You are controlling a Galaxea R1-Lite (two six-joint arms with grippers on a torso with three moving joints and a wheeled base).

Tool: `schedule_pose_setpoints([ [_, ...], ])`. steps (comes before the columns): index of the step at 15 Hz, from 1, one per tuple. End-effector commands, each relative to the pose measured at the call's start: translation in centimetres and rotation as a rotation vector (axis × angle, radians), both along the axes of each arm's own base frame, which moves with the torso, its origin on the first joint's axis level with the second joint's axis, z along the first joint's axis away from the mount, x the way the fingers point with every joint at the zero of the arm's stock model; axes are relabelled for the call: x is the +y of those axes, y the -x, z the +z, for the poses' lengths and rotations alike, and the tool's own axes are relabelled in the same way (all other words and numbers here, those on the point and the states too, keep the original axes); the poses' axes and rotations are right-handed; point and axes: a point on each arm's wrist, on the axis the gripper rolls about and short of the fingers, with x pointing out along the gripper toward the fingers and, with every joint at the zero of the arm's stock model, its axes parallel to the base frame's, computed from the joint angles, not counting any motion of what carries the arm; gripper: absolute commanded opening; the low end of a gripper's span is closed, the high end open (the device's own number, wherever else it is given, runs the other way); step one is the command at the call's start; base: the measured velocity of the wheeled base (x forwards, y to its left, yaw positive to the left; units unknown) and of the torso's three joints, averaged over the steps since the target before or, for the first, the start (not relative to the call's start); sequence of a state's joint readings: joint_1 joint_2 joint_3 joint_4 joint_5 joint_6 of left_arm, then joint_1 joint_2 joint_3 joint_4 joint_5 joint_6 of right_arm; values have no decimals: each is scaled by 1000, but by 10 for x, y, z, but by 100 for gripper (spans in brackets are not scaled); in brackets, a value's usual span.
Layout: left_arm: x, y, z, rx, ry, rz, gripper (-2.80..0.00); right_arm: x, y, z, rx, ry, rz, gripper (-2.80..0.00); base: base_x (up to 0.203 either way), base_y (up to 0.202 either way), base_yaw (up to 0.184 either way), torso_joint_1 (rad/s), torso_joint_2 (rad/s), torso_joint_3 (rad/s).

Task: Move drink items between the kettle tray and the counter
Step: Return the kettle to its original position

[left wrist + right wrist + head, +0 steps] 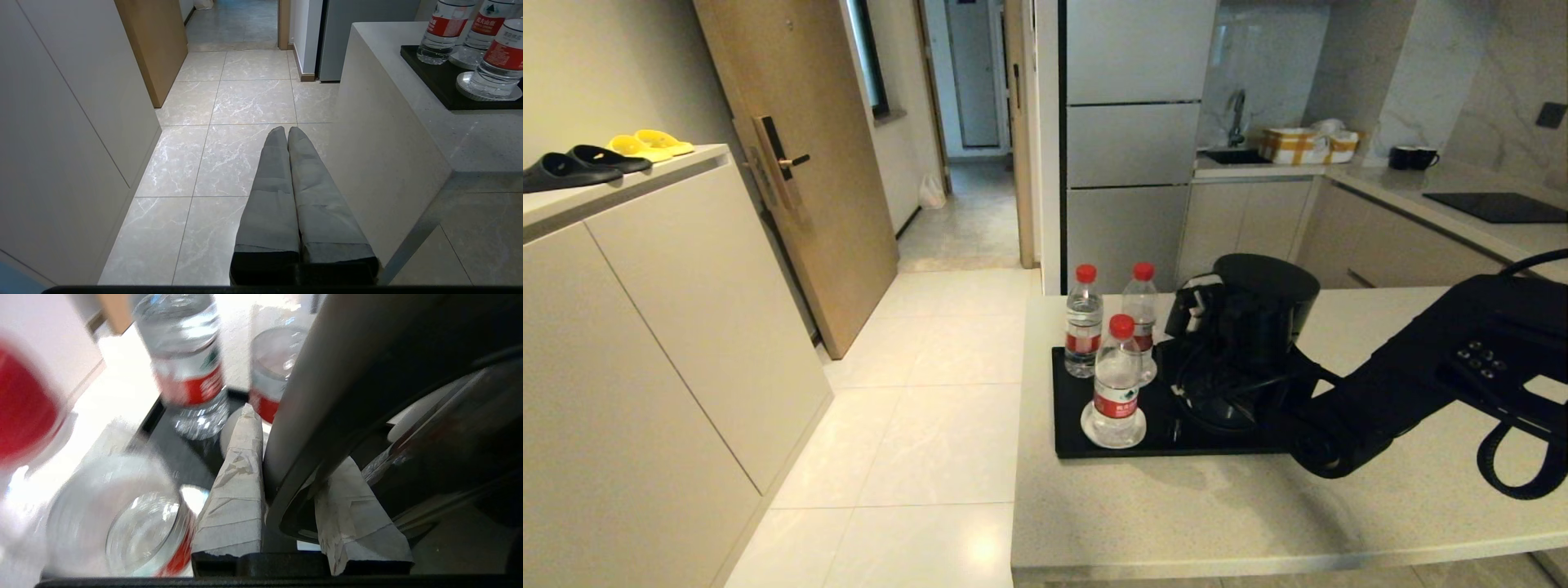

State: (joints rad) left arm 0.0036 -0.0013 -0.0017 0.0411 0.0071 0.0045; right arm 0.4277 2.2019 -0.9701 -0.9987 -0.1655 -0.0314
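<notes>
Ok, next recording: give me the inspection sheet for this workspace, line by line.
Surface: pale speckled counter, tray near its left end.
Job's things: black kettle over the black tray; three red-capped bottles on the tray, two on white saucers.
Clutter: two black mugs and a hob on the far worktop.
Grippers: right pincer shut on the kettle handle; left pincer shut, empty, above the floor.
Cables: coiled arm cable.
Surroundings: slippers on the cabinet, fridge, door.

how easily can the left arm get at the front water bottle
Probably yes: the left tool hangs shut over the floor beside the counter, and the front bottle stands on the near tray corner with nothing between.
</notes>
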Motion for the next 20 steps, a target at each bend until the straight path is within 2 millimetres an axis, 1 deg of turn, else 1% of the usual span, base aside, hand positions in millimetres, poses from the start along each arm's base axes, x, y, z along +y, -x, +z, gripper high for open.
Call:
schedule_pose_setpoints([
  [1, 0, 0, 0, 2, 0, 0, -280, 1, -2, 2, -10, -10, -17, -280, 0, 0, 0, 0, 0, 0],
  [4, 0, 0, 0, 2, 0, 0, -280, 2, -3, -14, 22, 11, -15, -280, 0, 0, 0, 0, 0, 0],
  [7, 0, 0, 0, 2, 0, -1, -280, 5, -1, -30, 48, 63, 3, -280, 0, 0, 0, 0, 0, 0],
  [11, 0, 0, 0, 2, 0, -1, -280, 4, -2, -18, 29, 44, 7, -280, 0, 0, 0, 0, 0, 0],
  [13, 0, 0, 0, 2, 0, 0, -280, 5, -2, -21, 40, 49, 10, -280, 0, 0, 0, 0, 0, 0],
  [18, 0, 0, 0, 2, 0, -1, -280, 4, -2, -21, 57, 57, 6, -280, 0, 0, 0, 0, 0, 0],
  [19, 0, 0, 0, 2, 0, 0, -280, 4, -2, -21, 56, 57, 6, 0, 0, 0, 0, 0, 0, 0],
  [20, 0, 0, 0, 1, 0, -2, -280, 4, -2, -21, 55, 56, 6, 0, 0, 0, 0, 0, 0, 0],
])
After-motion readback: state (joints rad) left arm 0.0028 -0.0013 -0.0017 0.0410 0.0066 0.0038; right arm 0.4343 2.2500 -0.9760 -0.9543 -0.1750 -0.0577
